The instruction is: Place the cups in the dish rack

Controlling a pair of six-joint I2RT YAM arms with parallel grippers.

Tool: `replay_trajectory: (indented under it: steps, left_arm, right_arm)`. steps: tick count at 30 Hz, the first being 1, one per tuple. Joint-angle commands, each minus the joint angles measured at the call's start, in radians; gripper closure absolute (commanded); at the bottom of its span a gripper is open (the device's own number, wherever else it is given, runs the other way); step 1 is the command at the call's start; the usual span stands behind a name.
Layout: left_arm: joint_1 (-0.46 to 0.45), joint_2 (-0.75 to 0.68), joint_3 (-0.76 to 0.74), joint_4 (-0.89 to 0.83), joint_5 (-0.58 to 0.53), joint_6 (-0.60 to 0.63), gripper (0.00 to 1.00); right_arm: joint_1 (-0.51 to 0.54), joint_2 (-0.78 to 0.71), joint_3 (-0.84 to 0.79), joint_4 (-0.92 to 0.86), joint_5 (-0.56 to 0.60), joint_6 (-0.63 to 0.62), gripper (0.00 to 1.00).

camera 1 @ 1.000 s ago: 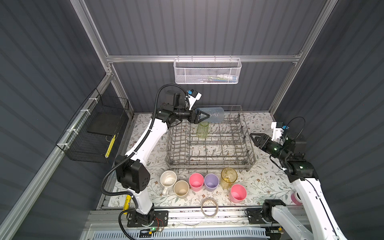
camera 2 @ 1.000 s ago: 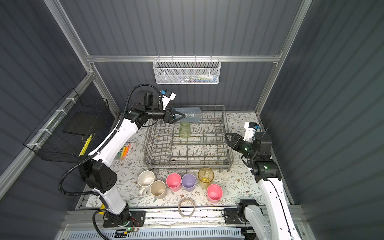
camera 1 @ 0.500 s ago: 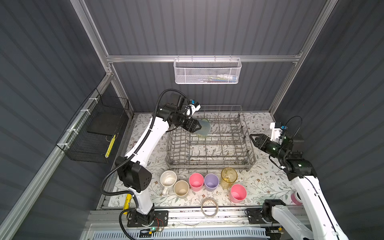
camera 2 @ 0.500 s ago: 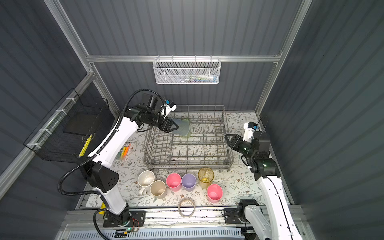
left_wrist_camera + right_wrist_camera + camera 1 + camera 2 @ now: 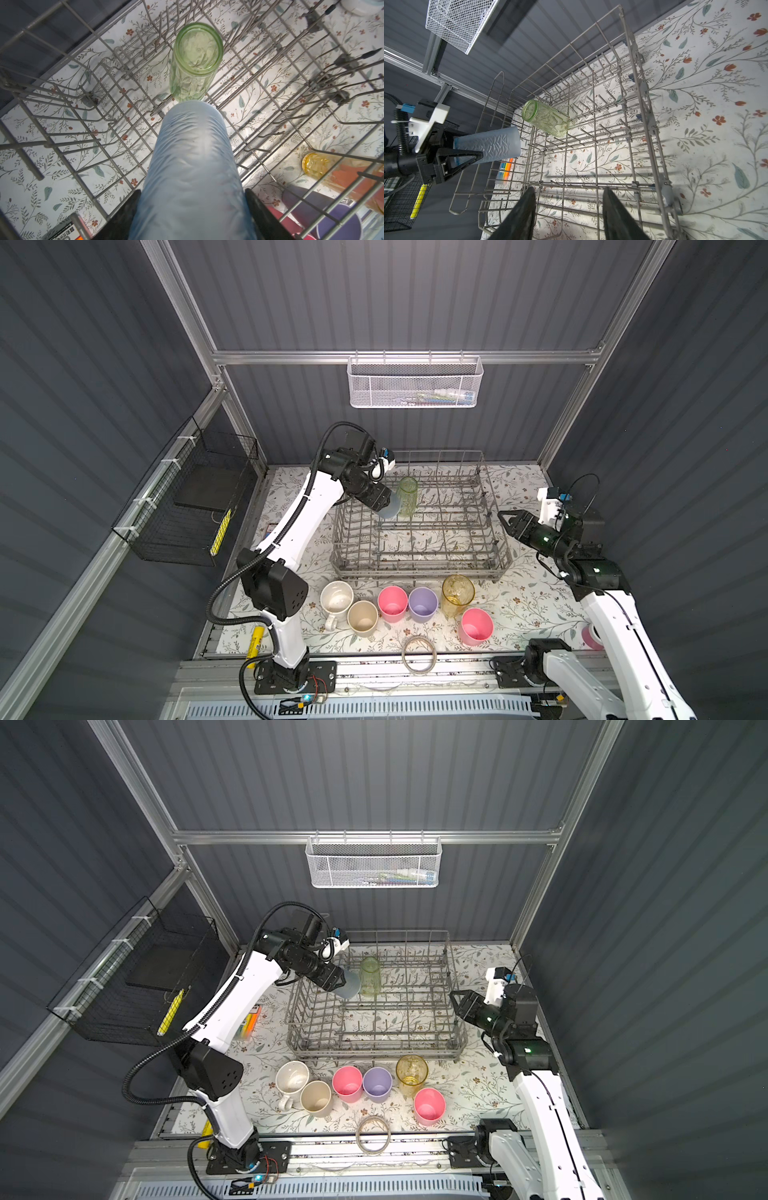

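The grey wire dish rack sits mid-table. A green tumbler stands among the tines at its back left. My left gripper is shut on a see-through blue tumbler. The blue tumbler tilts down over the rack's back left, its far end just beside the green one. My right gripper is open and empty at the rack's right side. In front of the rack stand a white mug, a beige cup, a pink cup, a lilac cup, an amber tumbler and another pink cup.
A tape ring lies at the table's front edge. A white mesh basket hangs on the back wall and a black wire basket on the left wall. A colourful packet lies left of the rack. A pink round thing shows behind the right arm.
The left arm has swung the blue tumbler from level above the rack's back edge to tilted downward, lower and left of the green tumbler. The right arm barely shifted.
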State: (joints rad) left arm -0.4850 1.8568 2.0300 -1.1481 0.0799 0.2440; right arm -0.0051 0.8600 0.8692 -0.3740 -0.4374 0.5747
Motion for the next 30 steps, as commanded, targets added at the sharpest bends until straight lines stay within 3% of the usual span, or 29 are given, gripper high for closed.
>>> replay_trajectory:
  steps: [1,17,30]
  left_arm:
    - [-0.009,0.024,0.032,-0.033,-0.028,0.014,1.0]
    - [-0.029,0.087,0.047,-0.024,0.009,0.018,1.0]
    - [-0.046,0.188,0.094,-0.055,-0.075,0.005,1.0]
  right_arm:
    - [-0.004,0.011,-0.01,0.006,0.002,-0.018,0.47]
    - [-0.004,0.029,-0.015,0.019,-0.003,-0.014,0.47]
    - [-0.005,0.031,-0.03,0.015,-0.004,-0.016,0.46]
